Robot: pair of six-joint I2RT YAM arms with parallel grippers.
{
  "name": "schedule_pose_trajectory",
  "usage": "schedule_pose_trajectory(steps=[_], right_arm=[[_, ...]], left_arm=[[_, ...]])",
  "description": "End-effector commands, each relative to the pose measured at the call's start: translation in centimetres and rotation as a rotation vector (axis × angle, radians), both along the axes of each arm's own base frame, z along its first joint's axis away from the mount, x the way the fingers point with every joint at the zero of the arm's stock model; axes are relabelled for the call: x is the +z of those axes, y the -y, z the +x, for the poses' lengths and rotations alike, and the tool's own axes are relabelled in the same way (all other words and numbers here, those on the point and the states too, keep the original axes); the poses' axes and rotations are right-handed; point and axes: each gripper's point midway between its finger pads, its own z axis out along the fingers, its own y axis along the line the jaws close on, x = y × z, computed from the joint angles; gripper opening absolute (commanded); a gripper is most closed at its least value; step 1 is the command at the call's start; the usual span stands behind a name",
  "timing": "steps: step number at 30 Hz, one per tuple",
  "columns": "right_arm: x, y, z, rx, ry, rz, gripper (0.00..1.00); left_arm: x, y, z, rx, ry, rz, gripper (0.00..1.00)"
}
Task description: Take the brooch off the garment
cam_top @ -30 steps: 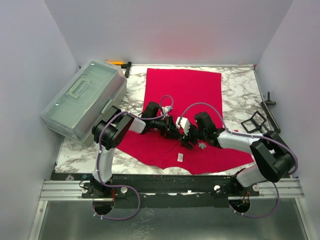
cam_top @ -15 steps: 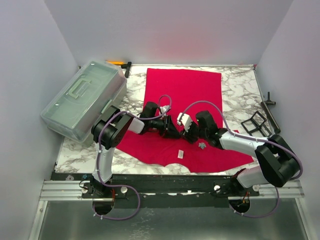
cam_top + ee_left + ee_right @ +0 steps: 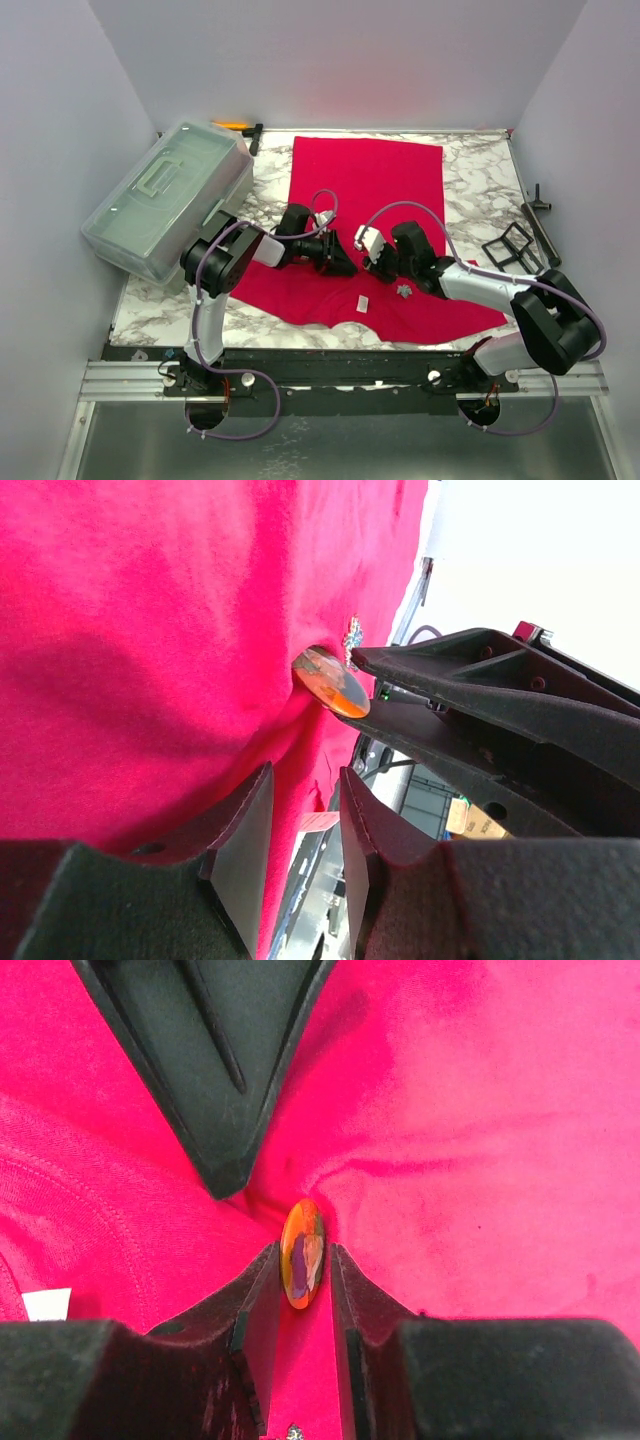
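The red T-shirt (image 3: 370,185) lies flat on the marble table, its white label (image 3: 361,303) near the front hem. An oval orange brooch (image 3: 302,1245) stands on edge in the cloth; it also shows in the left wrist view (image 3: 330,680). My right gripper (image 3: 303,1265) is partly open around the brooch, one finger on each side. My left gripper (image 3: 305,775) faces it from the left, and its tip is a little open over the cloth beside the brooch, with wrinkles running to it. In the top view the left gripper (image 3: 338,264) and right gripper (image 3: 377,264) meet over the shirt's lower middle.
A small silver star-shaped ornament (image 3: 404,291) lies on the shirt just in front of the right gripper. A clear lidded plastic box (image 3: 165,200) stands at the left. A black wire frame (image 3: 510,243) and a black tool (image 3: 535,205) lie at the right edge.
My left gripper has drawn back a little to the left, widening the gap to the right gripper. The right gripper has shifted slightly back. The silver ornament has not moved.
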Motion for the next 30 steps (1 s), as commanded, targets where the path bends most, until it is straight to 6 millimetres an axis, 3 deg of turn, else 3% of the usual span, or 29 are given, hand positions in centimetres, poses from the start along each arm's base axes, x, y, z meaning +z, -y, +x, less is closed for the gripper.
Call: schedule_pose_trajectory(steps=[1,5,11,19,26,30], right_arm=[[0.6,0.5,0.1,-0.030,0.016,-0.015,0.29],[0.6,0.5,0.3,-0.043,0.009,-0.014,0.32],[0.8,0.4,0.5,-0.043,0.014,-0.013,0.22],[1.8,-0.1,0.9,-0.043,0.012,0.011,0.22],[2.3,-0.5,1.0,-0.071,-0.026,0.061,0.01],[2.3,-0.7,0.9,-0.104,-0.054,0.102,0.01]], left_arm=[[0.0,-1.0,0.8,0.012,0.073,-0.007,0.35],[-0.7,-1.4,0.8,0.017,0.089,0.009,0.35],[-0.8,-1.5,0.6,0.014,0.090,0.013,0.35],[-0.8,-1.6,0.5,0.014,0.104,0.018,0.34],[-0.6,-1.9,0.8,0.012,0.168,0.031,0.33],[-0.3,-2.4,0.8,0.006,0.228,0.044,0.32]])
